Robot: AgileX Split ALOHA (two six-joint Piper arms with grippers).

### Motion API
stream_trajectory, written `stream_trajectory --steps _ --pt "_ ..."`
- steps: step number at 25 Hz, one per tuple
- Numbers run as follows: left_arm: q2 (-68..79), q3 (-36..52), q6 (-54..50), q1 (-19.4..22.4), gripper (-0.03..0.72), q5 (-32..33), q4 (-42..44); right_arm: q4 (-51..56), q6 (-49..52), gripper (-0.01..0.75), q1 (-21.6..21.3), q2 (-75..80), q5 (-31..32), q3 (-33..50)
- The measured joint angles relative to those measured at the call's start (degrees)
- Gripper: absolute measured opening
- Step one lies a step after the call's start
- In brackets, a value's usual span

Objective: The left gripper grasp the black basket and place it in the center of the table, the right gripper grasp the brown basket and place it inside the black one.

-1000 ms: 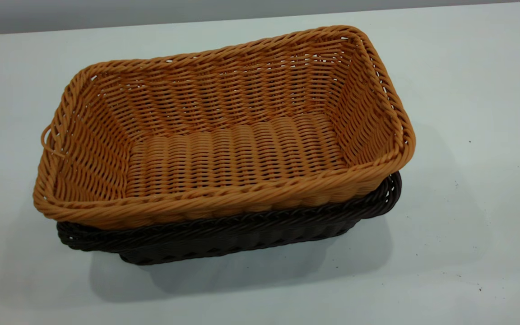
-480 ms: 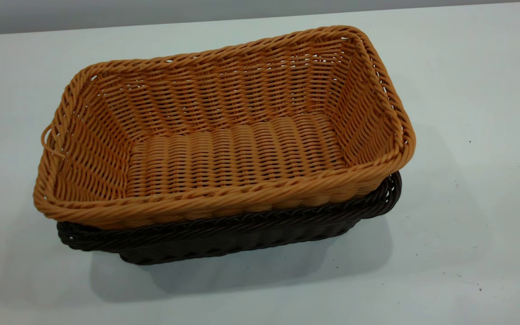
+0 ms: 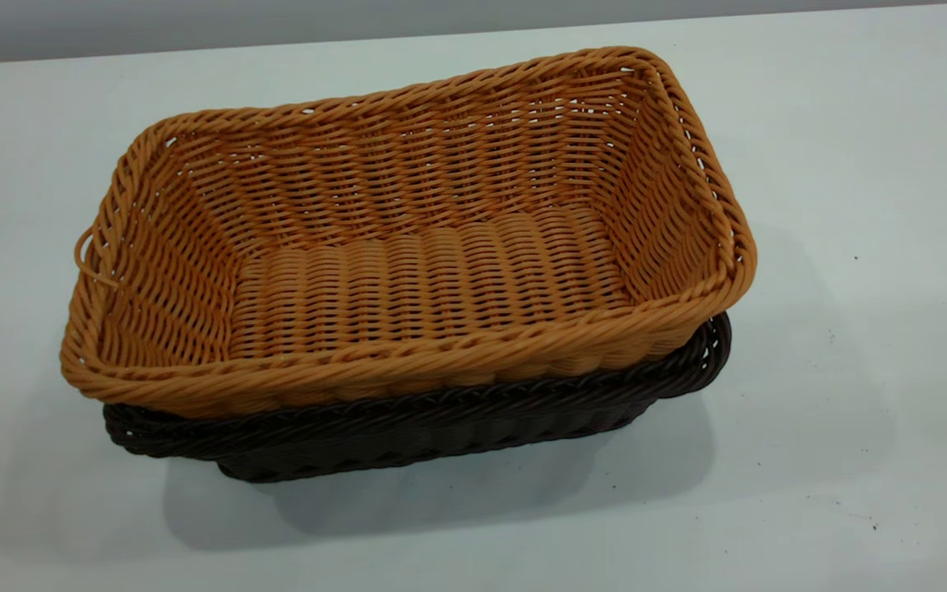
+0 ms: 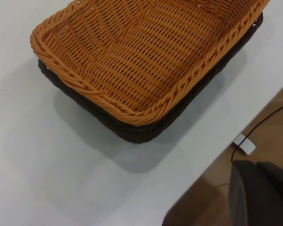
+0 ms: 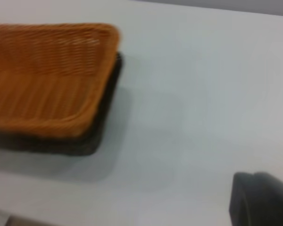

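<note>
The brown basket (image 3: 408, 238) sits nested inside the black basket (image 3: 441, 423), slightly tilted, in the middle of the table (image 3: 852, 205). Only the black basket's rim and lower wall show below it. Both baskets also show in the left wrist view, brown (image 4: 146, 52) over black (image 4: 132, 132), and in the right wrist view, brown (image 5: 47, 75) over black (image 5: 104, 117). Neither gripper is in the exterior view. The left gripper (image 4: 262, 195) shows only as a blurred dark mass, off the table's edge and apart from the baskets. The right gripper (image 5: 262, 200) is a blurred dark mass over bare table, apart from the baskets.
In the left wrist view the table's edge (image 4: 212, 165) runs diagonally, with brown floor beyond it, a thin black cable (image 4: 266, 117) and a small white tag (image 4: 244, 143). A grey wall (image 3: 194, 25) stands behind the table.
</note>
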Motion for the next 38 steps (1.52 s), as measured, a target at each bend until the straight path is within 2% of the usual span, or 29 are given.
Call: stream_trajectory --steps 5,9,11,15,18,30,36,38 --pt "0.0 0.0 0.0 3.8 0.029 0.0 0.0 0.0 -0.1 0.005 -10.0 0.0 0.0 0.0" --pt "0.0 0.0 0.0 10.6 0.029 0.0 0.0 0.2 -0.1 0.005 -16.5 0.0 0.0 0.0" --pt "0.0 0.0 0.0 15.1 0.029 0.0 0.0 0.2 -0.1 0.005 -18.1 0.0 0.0 0.0" --pt "0.0 0.0 0.1 23.9 0.029 0.0 0.0 0.2 -0.1 0.005 -18.2 0.0 0.0 0.0" --pt "-1.0 0.0 0.1 28.4 0.029 -0.1 0.0 0.2 -0.1 0.005 -18.2 0.0 -0.1 0.0" --pt "-4.5 0.0 0.2 29.3 0.029 -0.1 0.0 0.2 -0.1 0.005 -18.2 0.0 -0.1 0.0" --pt "-4.8 0.0 0.2 32.6 0.029 0.0 0.0 0.3 -0.1 0.005 -17.0 0.0 0.0 0.0" --pt "-4.8 0.0 0.2 32.5 0.029 0.0 0.0 0.3 -0.1 0.005 -17.0 0.0 0.0 0.0"
